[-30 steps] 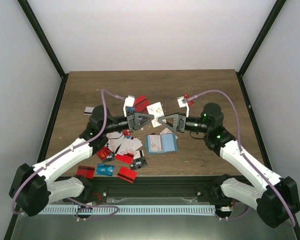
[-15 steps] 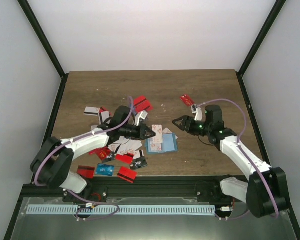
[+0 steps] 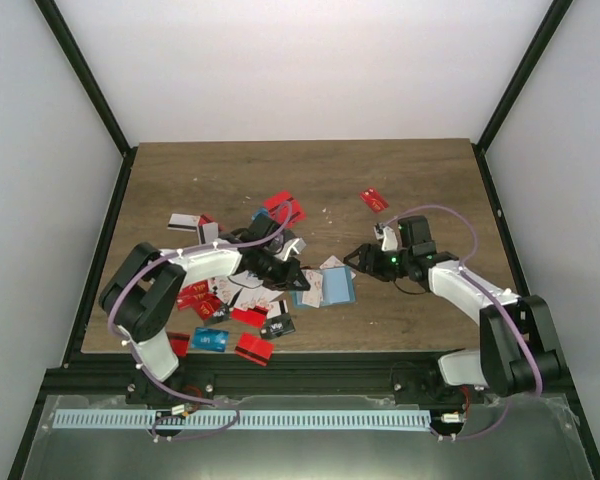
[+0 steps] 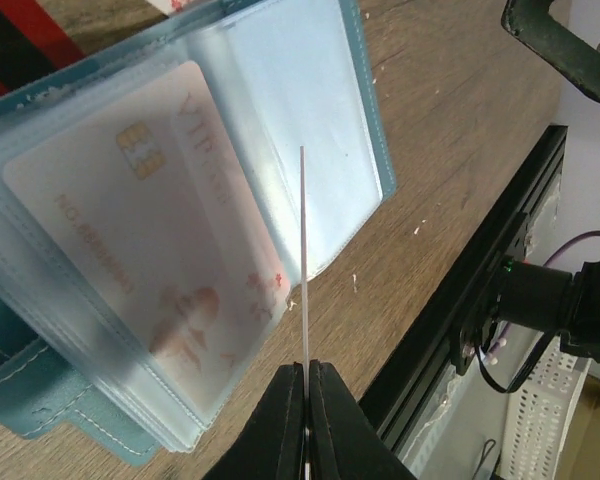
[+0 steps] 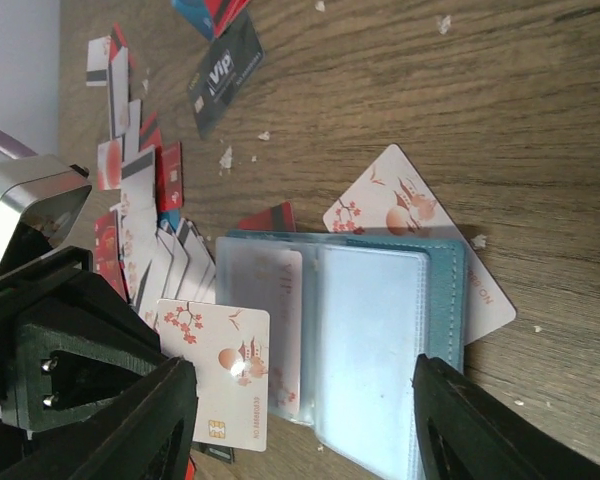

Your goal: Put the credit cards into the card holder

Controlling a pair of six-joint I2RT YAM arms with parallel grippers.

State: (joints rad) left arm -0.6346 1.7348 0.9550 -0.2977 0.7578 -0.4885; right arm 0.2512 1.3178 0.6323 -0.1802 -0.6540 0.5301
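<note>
The left gripper [image 4: 306, 380] pinches a thin white plastic credit card [image 4: 303, 250], likely light, stiff and slippery, by its left edge over the open teal folding card holder [image 4: 325, 110], while the right gripper [image 5: 302, 380] hangs spread and empty nearby.

The overhead view is bright, even and diffuse: the white walls [image 3: 300, 70] look nearly washed out, and only soft, short shadows lie under the arms on the counter [image 3: 430, 170]. In the left wrist view the clear pockets of the card holder [image 4: 280, 100] carry a milky glare, the edge-on card [image 4: 304, 250] reads as a thin bright line, and the left fingers [image 4: 277, 425] are dark and featureless. In the right wrist view the wood grain is sharp, while the right fingers [image 5: 90, 400] sit in shadow, slightly soft.
</note>
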